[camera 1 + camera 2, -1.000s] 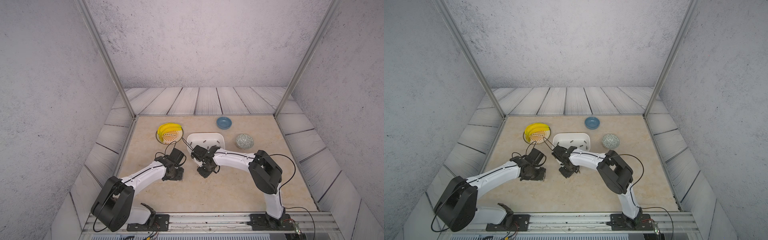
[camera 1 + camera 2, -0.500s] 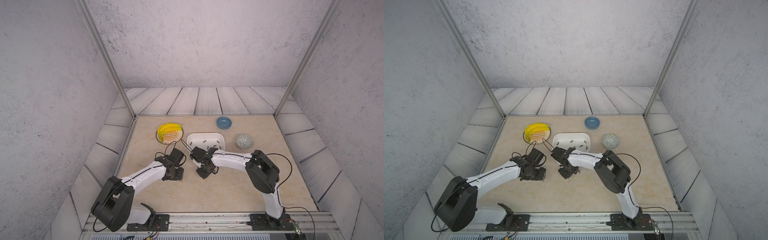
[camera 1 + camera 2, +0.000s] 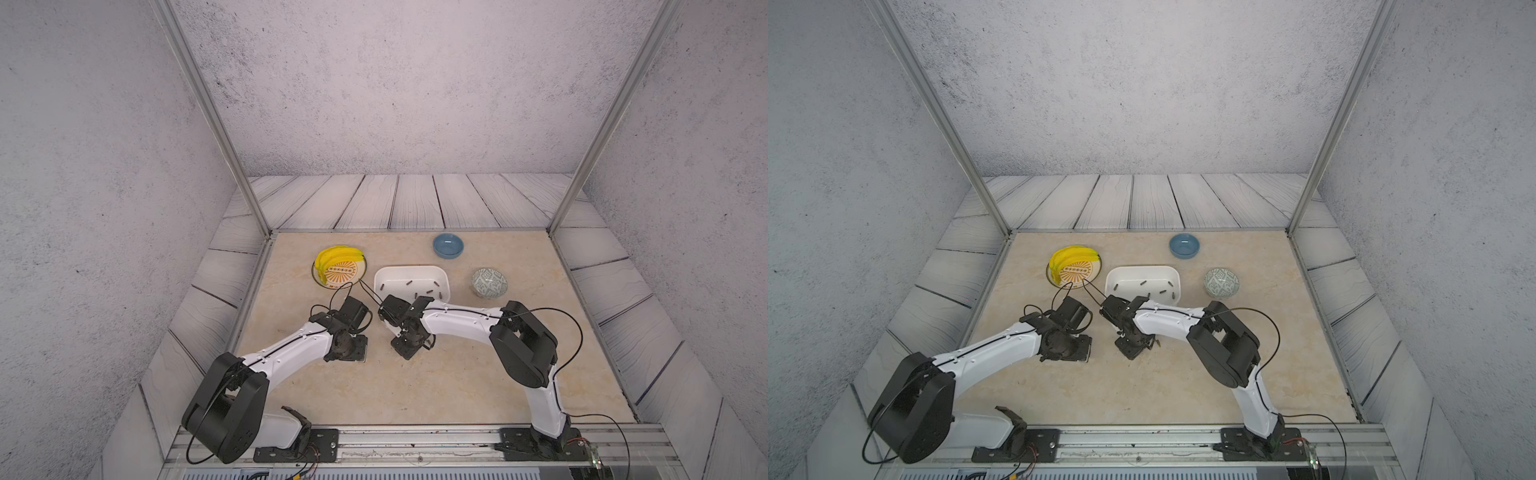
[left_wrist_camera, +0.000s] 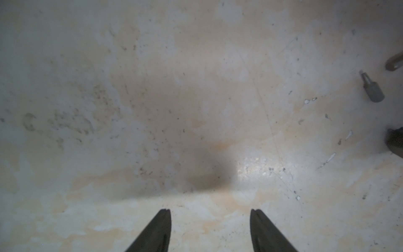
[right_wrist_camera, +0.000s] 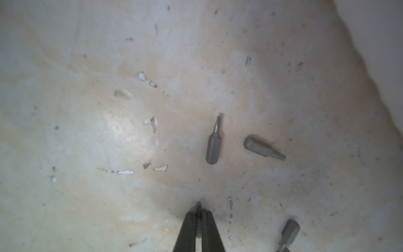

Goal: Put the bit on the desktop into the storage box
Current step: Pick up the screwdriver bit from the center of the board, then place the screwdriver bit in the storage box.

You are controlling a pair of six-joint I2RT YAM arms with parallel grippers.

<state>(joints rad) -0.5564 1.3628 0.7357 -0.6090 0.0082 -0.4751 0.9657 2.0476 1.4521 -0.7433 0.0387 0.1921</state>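
Three sides of the desktop (image 3: 415,395) meet the grey plank panels (image 3: 415,203), and the fourth meets the metal rail (image 3: 415,434) where both arms are mounted. The widest bare stretch lies between the rail and the two grippers. The strip along the robot's right edge is bare too.

The storage box (image 3: 409,268) stands toward the back, near the middle, with several boxed bits (image 3: 409,283) lying on its floor. The plate (image 3: 345,272) carrying the bananas (image 3: 332,255) is on its left, close but apart. The patterned bowl (image 3: 489,282) is on its right, and the blue bowl (image 3: 448,245) sits farther back.

Both arms reach inward and point down at the desktop just in front of the box, side by side with a gap between them. The left gripper (image 4: 210,215) is spread wide with nothing between its fingers (image 4: 162,229), over bare desktop.

The right gripper (image 5: 198,209) is clenched on the bit (image 5: 198,204) right at the desktop, just in front of the box's near wall in both top views. Only the bit's narrow dark tip pokes out past the fingertips.

Near it on the desktop lie the first loose bit (image 5: 214,141), the second loose bit (image 5: 263,148) and the third loose bit (image 5: 289,232). All three are dull grey, with a thick faceted shank narrowing to a thin tip.
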